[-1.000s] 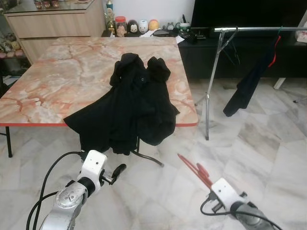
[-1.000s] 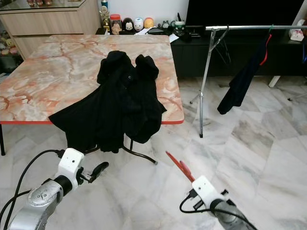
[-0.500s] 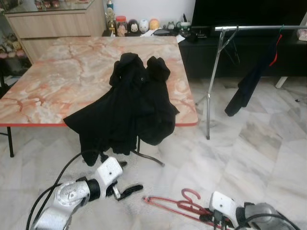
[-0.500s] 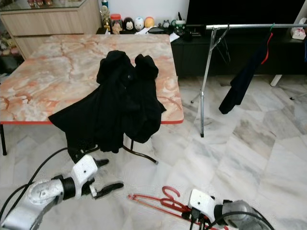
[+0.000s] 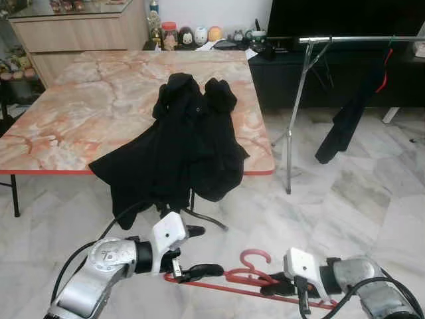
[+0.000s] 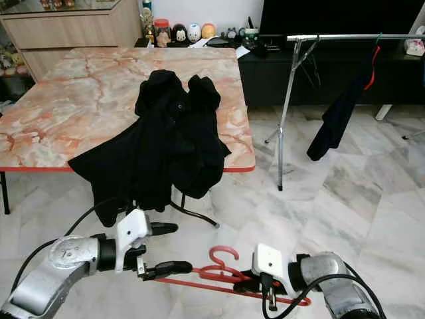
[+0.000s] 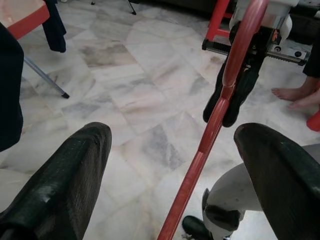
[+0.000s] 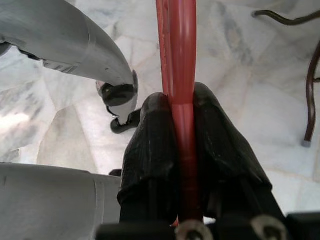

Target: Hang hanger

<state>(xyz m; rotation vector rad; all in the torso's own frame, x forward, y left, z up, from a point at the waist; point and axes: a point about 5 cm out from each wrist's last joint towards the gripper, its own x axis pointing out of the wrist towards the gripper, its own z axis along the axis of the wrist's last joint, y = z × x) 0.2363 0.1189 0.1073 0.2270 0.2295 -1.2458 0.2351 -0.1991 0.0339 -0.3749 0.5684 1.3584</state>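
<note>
Your right end effector (image 6: 247,284) is clamped on the red hanger (image 6: 226,274), which lies level and points across at your left end effector (image 6: 167,247). That one is spread wide, the hanger's bar between its fingers (image 7: 75,175) but untouched. Close it off-centre and the hanger may twist loose. Beyond both, black clothes (image 5: 179,146) drape over the table (image 5: 73,106); farther still stands the rail (image 5: 358,40).

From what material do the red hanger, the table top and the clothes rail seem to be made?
Red hanger: probably plastic; smooth, evenly coloured, slightly glossy bar in the right gripper.
Table top: marble-look surface, pink and orange with veins; real stone or laminate, I cannot tell.
Clothes rail: metal, shiny silver tube.
</note>
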